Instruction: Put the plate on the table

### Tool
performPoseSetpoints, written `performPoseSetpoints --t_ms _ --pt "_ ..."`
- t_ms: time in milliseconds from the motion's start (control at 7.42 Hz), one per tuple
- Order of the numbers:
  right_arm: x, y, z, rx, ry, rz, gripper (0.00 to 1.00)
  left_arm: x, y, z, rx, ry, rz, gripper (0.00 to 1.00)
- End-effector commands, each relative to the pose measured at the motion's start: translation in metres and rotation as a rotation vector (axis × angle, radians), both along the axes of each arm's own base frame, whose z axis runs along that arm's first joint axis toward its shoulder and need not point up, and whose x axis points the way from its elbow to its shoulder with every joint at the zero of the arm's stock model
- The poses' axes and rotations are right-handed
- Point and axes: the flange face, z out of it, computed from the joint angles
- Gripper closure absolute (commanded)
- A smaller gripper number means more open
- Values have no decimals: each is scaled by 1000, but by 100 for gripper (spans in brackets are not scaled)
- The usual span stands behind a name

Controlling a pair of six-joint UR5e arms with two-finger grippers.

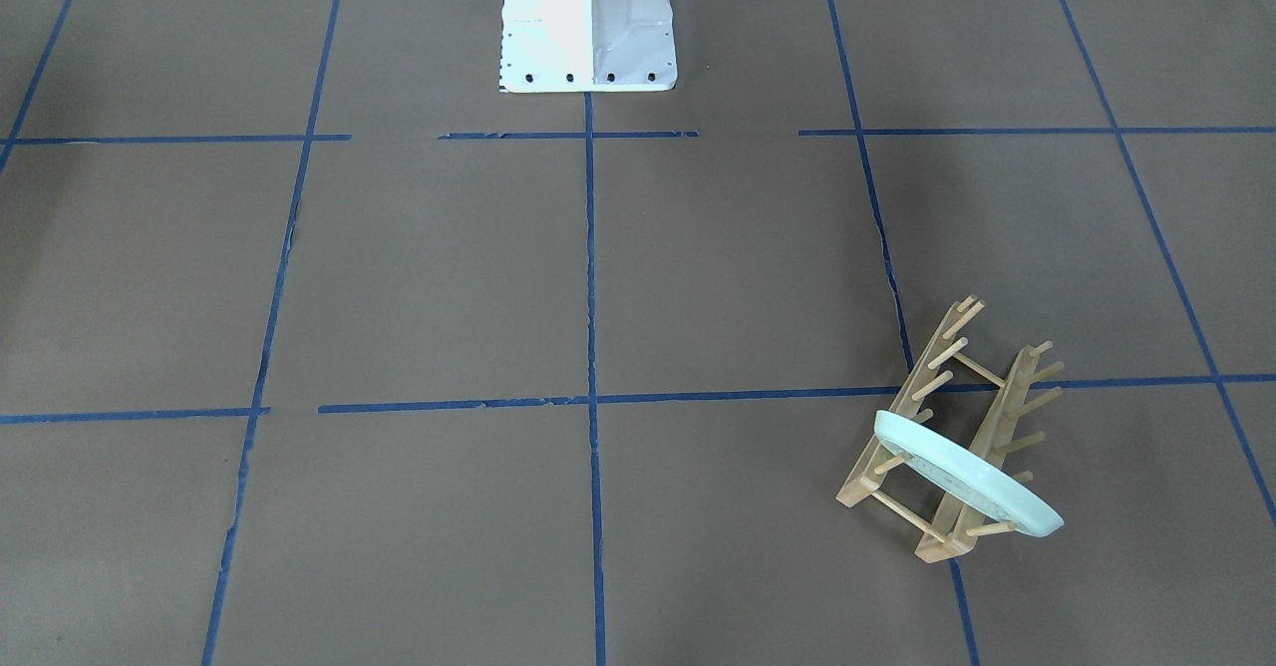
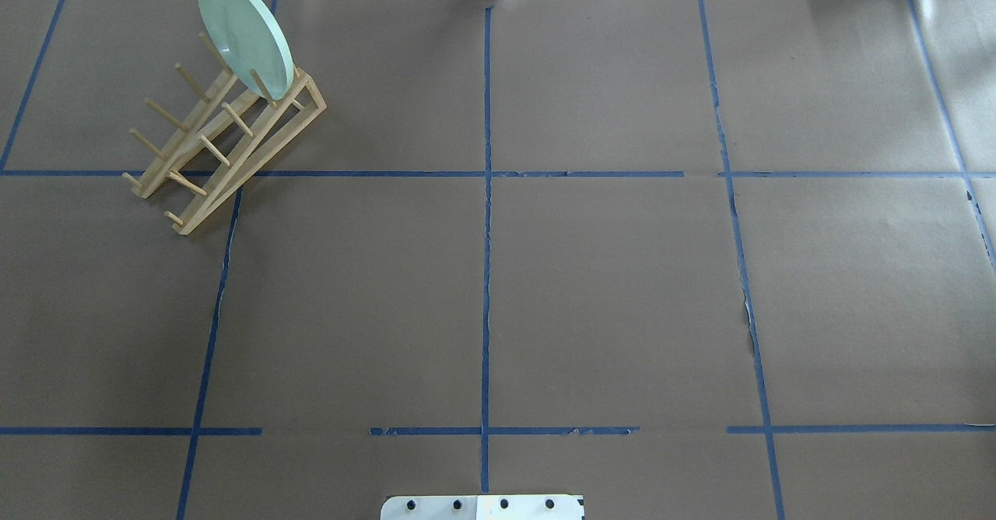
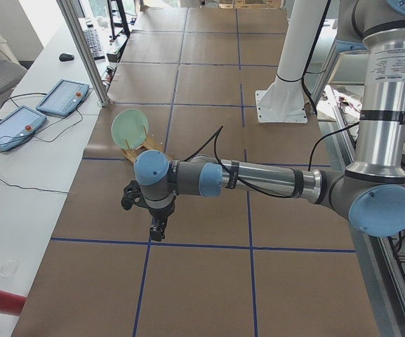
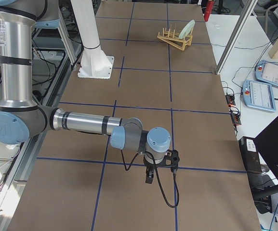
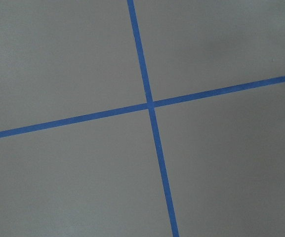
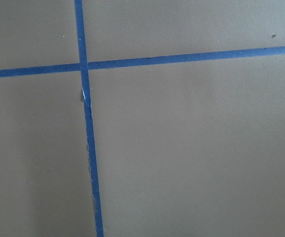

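Note:
The pale mint-green plate (image 2: 245, 36) stands on edge in the end slot of the wooden peg rack (image 2: 226, 142), at the table's (image 2: 607, 286) far left corner. The plate also shows in the front view (image 1: 962, 477), the left view (image 3: 130, 128) and the right view (image 4: 188, 28). My left gripper (image 3: 158, 228) hangs over the table, nearer the camera than the rack and apart from the plate; I cannot tell if it is open or shut. My right gripper (image 4: 149, 178) hangs over the table's other end, state also unclear. Both wrist views show only brown paper and blue tape.
A white post stands at the table's near middle edge. Teach pendants (image 3: 37, 112) and cables lie on a side bench beyond the table's far edge. A metal frame post (image 3: 83, 49) stands near the rack's corner.

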Motion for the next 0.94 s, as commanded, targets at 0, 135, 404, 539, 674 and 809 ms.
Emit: performPoseSetpoints --t_ms 0,135,404,539,674,809 --pt "0 0 -1 1 0 0 0 4 -7 -11 32 -6 9 0" --pt "0 0 0 0 0 0 0 6 -28 -33 80 -49 12 0" --pt "0 0 0 0 0 0 0 4 -57 -72 158 -75 8 0" --pt "0 0 0 0 0 0 0 5 -77 -104 235 -74 3 0" --pt "0 0 0 0 0 0 0 3 -95 -142 391 -76 -8 0" --pt "0 0 0 0 0 0 0 3 -100 -156 475 -55 -63 0"
